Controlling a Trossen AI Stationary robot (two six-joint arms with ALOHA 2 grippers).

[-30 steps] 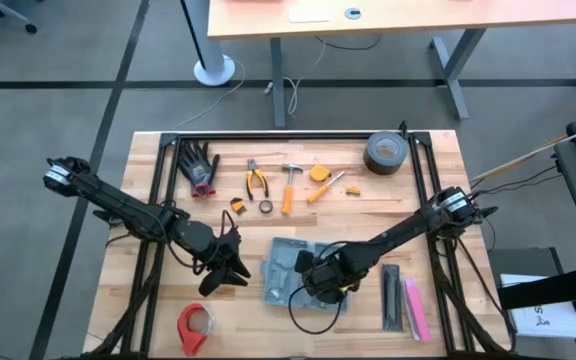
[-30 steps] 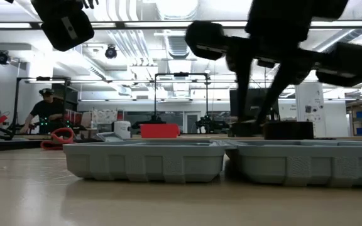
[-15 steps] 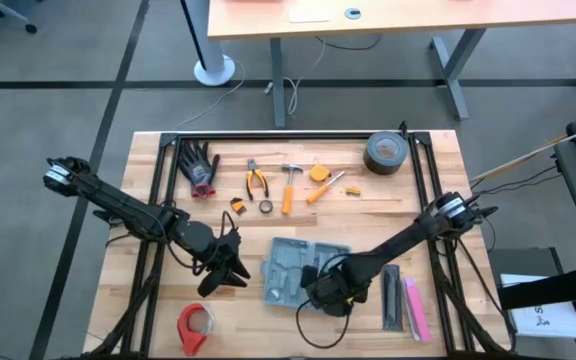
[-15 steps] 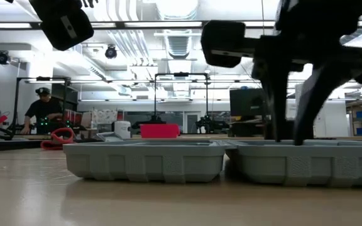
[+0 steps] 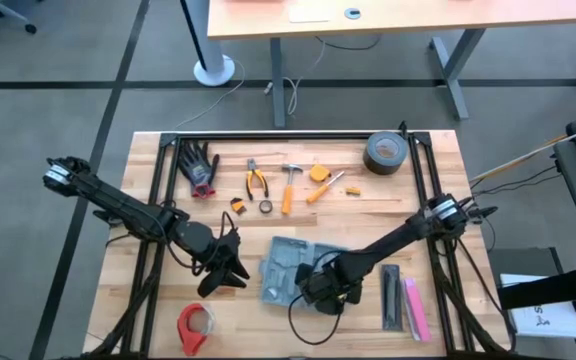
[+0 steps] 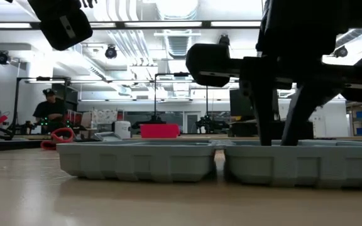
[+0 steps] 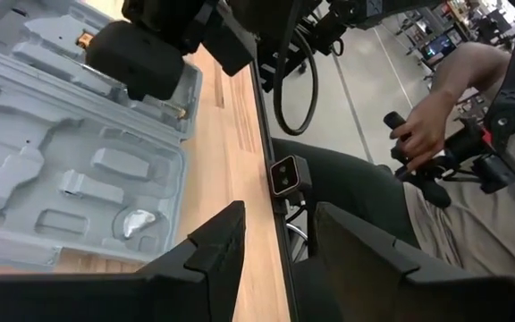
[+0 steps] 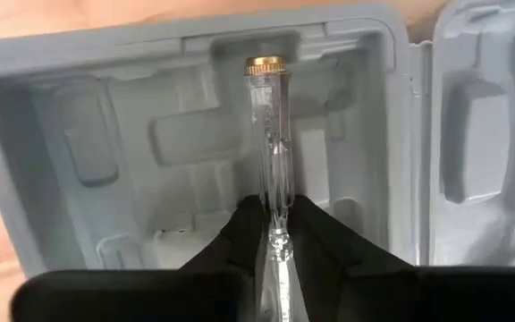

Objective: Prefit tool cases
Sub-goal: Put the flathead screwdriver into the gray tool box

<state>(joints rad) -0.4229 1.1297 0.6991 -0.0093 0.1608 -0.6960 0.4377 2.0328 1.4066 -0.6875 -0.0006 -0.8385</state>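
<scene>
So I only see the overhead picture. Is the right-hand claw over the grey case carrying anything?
Observer: Yes. Its wrist camera shows the right gripper pinching a clear tool with a brass cap, over a slot in the case.
Operator: And the other claw?
Observer: The left gripper is open and empty, beside the case.
Operator: Is anyone nearby?
Observer: A person's hand grips a control handle just beyond the table.

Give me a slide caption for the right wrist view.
Right gripper holds a clear brass-capped tool over the open grey moulded plastic case.
</scene>
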